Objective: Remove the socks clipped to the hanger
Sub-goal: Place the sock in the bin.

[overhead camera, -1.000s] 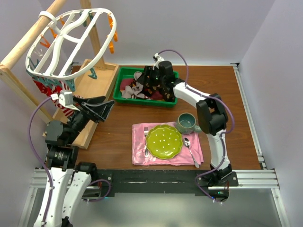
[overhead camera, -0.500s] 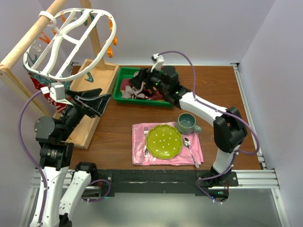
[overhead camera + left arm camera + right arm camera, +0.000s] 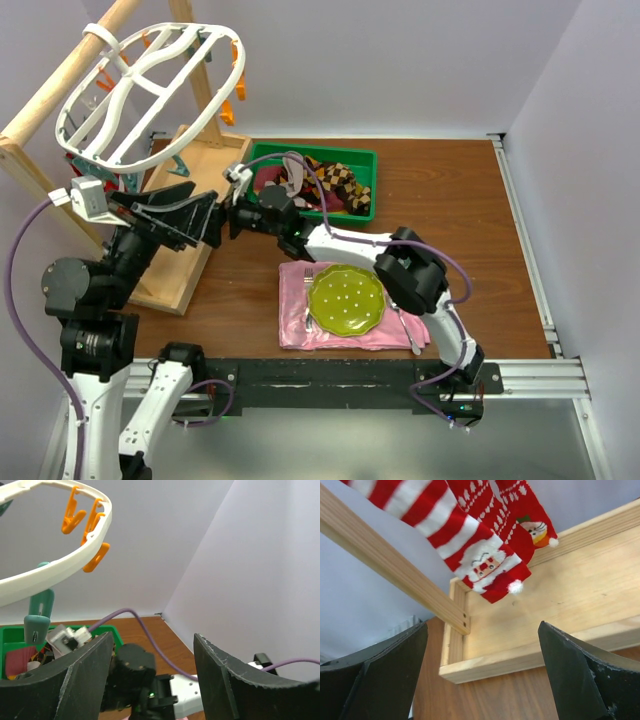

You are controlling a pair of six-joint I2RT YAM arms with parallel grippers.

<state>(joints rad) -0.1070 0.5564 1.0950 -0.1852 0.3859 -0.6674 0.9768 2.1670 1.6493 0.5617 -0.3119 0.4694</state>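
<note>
The right end effector (image 3: 482,626) is spread wide and empty, pointed at the red-and-white striped socks (image 3: 470,540) dangling above the wooden rack base (image 3: 560,605). The left end effector (image 3: 152,642) gapes too, holding nothing, just below the white hanger (image 3: 150,85) on its pole (image 3: 35,100). The argyle socks (image 3: 338,180) lie in the green bin (image 3: 368,160) on the worktop (image 3: 470,220).

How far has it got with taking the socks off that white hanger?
Partly done. Several socks, argyle and maroon among them, lie in the green bin. Nothing is in hand: the left fingers and right fingers are open and empty. Left to do: the red-and-white striped socks hang above the wooden base, in front of the right fingers.
</note>
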